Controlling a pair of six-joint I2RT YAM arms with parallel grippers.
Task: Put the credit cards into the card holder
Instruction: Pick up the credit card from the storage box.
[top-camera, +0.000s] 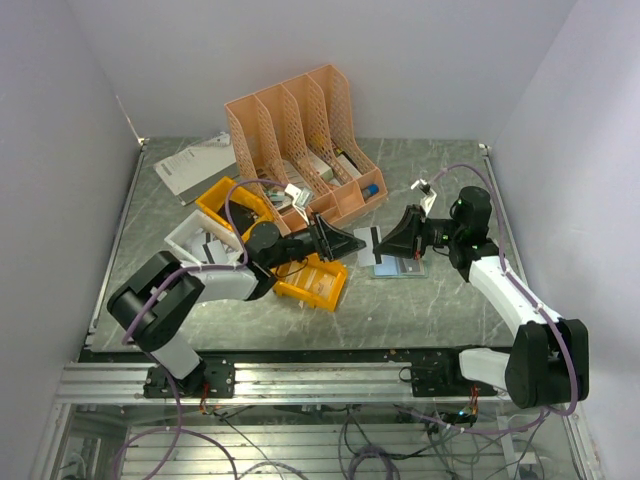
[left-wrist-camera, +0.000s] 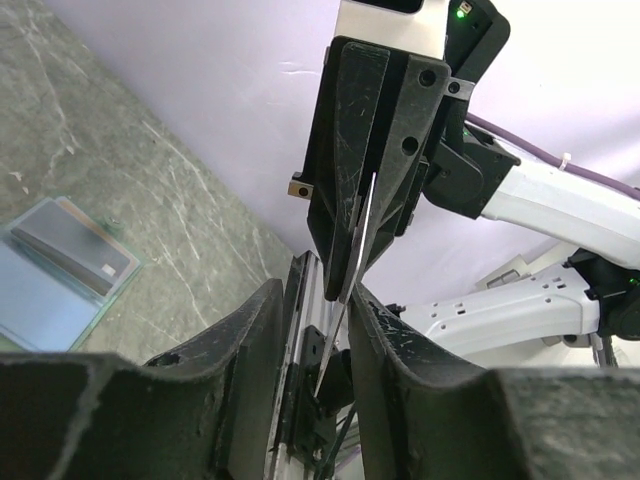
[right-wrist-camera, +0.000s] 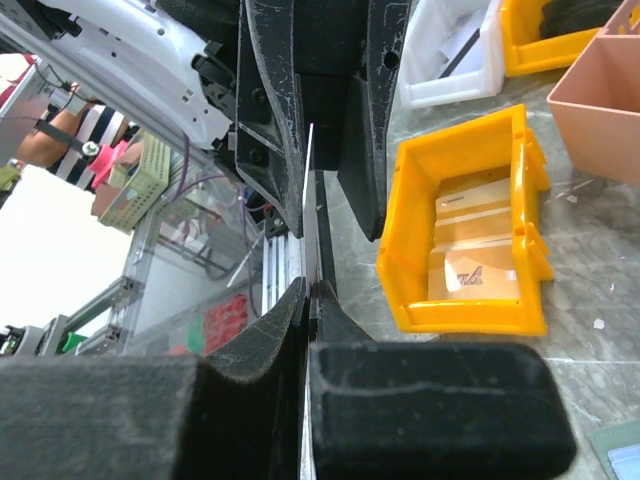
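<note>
The right gripper (right-wrist-camera: 308, 290) pinches a pale credit card (right-wrist-camera: 309, 200) edge-on in mid-air — the left gripper (left-wrist-camera: 318, 300) stands spread around it; the card holder (top-camera: 400, 266) lies open on the counter (top-camera: 430, 312).

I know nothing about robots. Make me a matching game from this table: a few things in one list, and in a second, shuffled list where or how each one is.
Things
1. card holder
2. credit card
3. nearer yellow bin
4. peach file rack

States
A. stands upright at the back of the table
B. lies open flat on the table, light blue inside showing
C. held edge-on, off the table, pinched in the right gripper
D. low and open-topped, with flat tan items inside

Pairs: 1-B, 2-C, 3-D, 4-A
</note>
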